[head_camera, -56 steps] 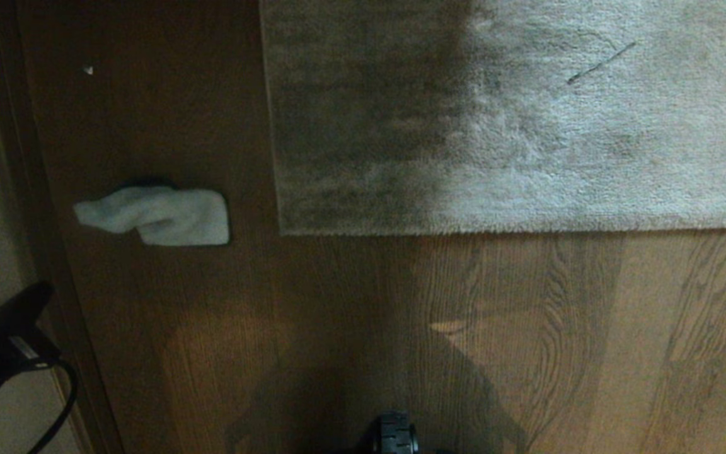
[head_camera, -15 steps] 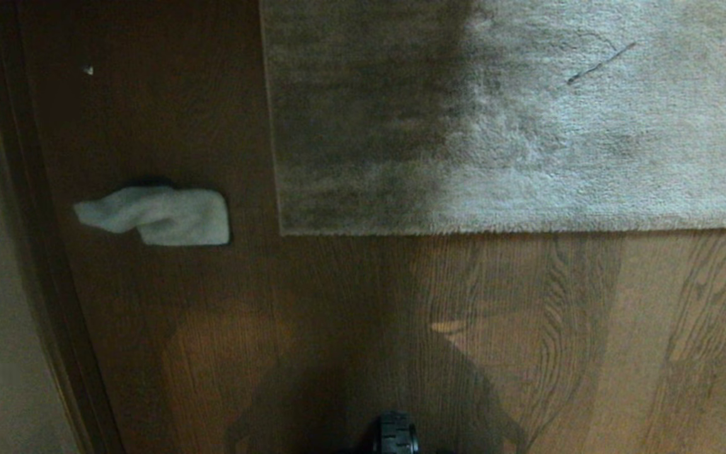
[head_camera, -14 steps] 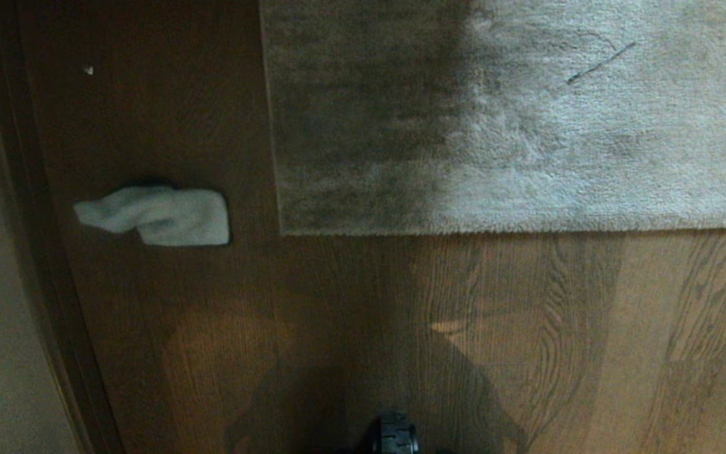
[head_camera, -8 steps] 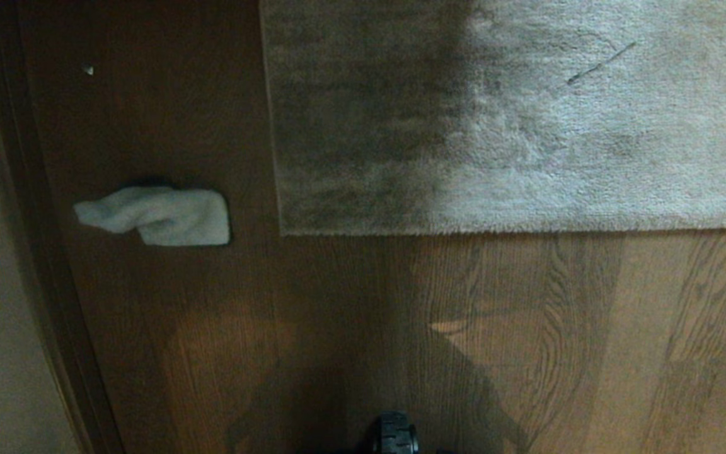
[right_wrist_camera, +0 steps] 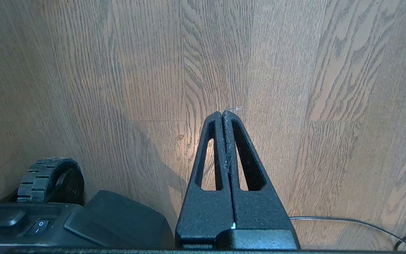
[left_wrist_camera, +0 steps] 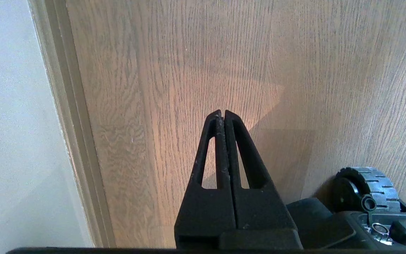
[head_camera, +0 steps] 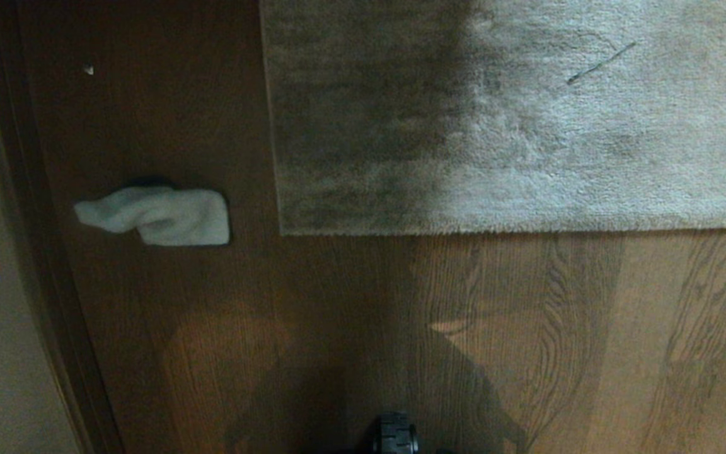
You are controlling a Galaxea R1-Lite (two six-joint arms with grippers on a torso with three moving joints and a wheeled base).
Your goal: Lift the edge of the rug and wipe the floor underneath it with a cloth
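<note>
Nearest you, the left gripper (left_wrist_camera: 221, 112) and right gripper (right_wrist_camera: 223, 113) hang over bare floor (head_camera: 527, 340), fingers pressed together, empty; farther left lies the cloth (head_camera: 158, 216); the rug edge (head_camera: 495, 230) lies flat beyond, to its right.

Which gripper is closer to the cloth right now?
Probably left. The cloth lies on the robot's left, by the baseboard that the left gripper hangs beside; the right gripper hangs across the base.
</note>
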